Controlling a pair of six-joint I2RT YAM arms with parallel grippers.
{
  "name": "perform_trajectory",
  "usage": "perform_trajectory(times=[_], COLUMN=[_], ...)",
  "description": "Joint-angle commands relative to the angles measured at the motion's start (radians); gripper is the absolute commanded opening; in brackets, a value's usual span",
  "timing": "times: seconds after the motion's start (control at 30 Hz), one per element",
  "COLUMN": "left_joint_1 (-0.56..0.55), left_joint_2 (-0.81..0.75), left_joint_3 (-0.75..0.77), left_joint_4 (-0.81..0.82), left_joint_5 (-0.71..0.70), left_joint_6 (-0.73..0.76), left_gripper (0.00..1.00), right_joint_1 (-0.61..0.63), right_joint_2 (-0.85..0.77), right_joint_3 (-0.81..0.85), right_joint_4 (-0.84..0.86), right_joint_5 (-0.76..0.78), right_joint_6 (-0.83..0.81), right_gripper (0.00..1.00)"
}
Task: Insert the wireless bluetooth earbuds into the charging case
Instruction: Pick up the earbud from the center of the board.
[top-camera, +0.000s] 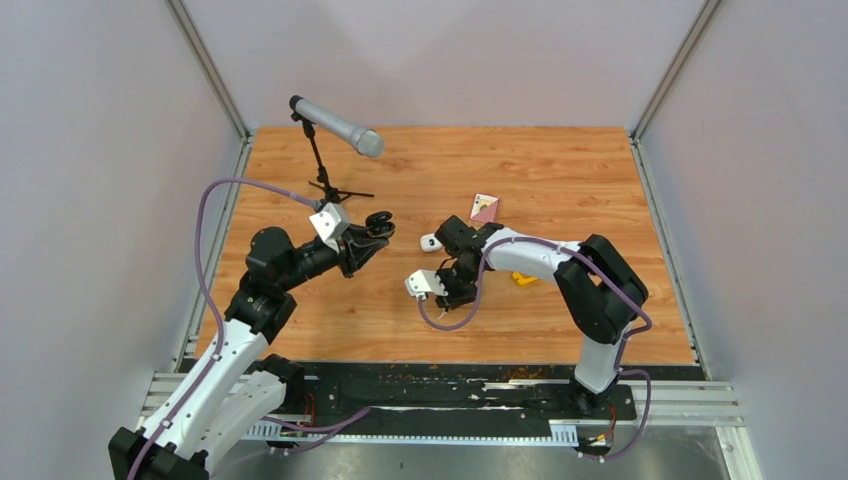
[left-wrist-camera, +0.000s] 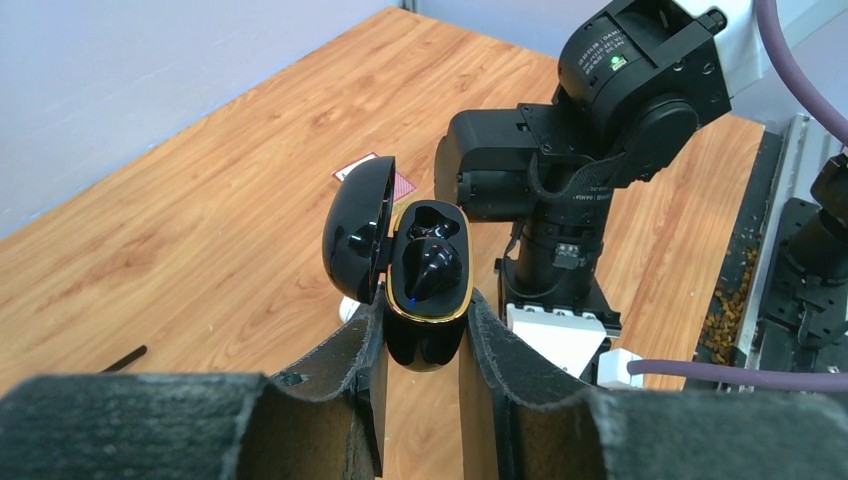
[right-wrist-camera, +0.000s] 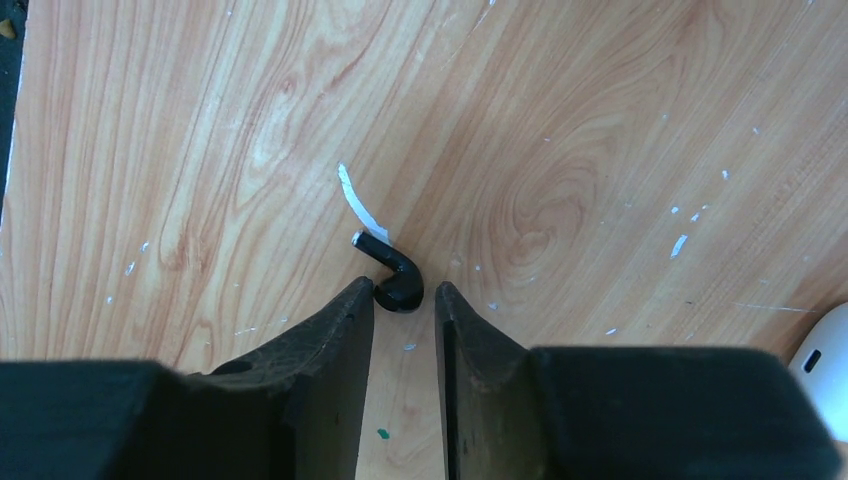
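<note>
My left gripper (left-wrist-camera: 425, 335) is shut on a glossy black charging case (left-wrist-camera: 425, 300) with a gold rim and holds it above the table (top-camera: 560, 170), lid open to the left. One black earbud (left-wrist-camera: 430, 265) sits in the case; the slot above it is empty. The held case also shows in the top view (top-camera: 378, 226). My right gripper (right-wrist-camera: 403, 296) is open and low over the table. The other black earbud (right-wrist-camera: 397, 280) lies on the wood just ahead of and between its fingertips (right-wrist-camera: 358, 298). The right gripper (top-camera: 455, 292) hides that earbud in the top view. No white earbuds show.
A white charging case (top-camera: 430, 241) lies between the arms and at the right wrist view's edge (right-wrist-camera: 825, 365). A thin white sliver (right-wrist-camera: 352, 200) lies beyond the earbud. A pink card (top-camera: 484, 207), a yellow piece (top-camera: 524, 278) and a microphone on a stand (top-camera: 335, 125) are on the table.
</note>
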Motion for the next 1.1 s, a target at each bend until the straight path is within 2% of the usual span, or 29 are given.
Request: perform_trajectory(times=[0.0,0.13,0.4,0.53,0.7,0.83,0.93,1.07], left_joint_1=[0.010,0.010,0.010,0.010,0.010,0.010,0.008,-0.016], left_joint_2=[-0.012,-0.012,-0.011,-0.013,0.002,0.035,0.068,0.104], left_joint_3=[0.004,0.001,-0.002,0.003,0.001,-0.012,-0.025,-0.059], left_joint_4=[0.037,0.039,0.042,0.024,0.028,0.088,0.152,0.260], left_joint_5=[0.003,0.001,0.003,0.003,0.016,0.038,0.067,0.083], left_joint_6=[-0.004,-0.004,-0.006,0.008,0.012,-0.009,-0.041,-0.074], left_gripper=[0.00,0.00,0.00,0.00,0.00,0.00,0.00,0.00], right_joint_1=[0.024,0.028,0.032,0.025,-0.006,-0.017,-0.015,0.002], right_joint_2=[0.062,0.067,0.081,0.030,-0.149,-0.370,-0.517,-0.630], right_joint_3=[-0.020,-0.018,0.002,-0.017,-0.054,-0.064,-0.025,0.093], right_joint_4=[-0.047,-0.049,-0.084,-0.090,-0.119,-0.165,-0.208,-0.220], right_joint_5=[0.013,0.019,0.007,0.020,0.085,0.181,0.257,0.365], right_joint_6=[-0.006,-0.004,-0.015,-0.005,0.007,0.033,0.036,0.007], right_gripper=[0.31,0.29,0.10,0.07,0.06,0.02,0.00,0.00])
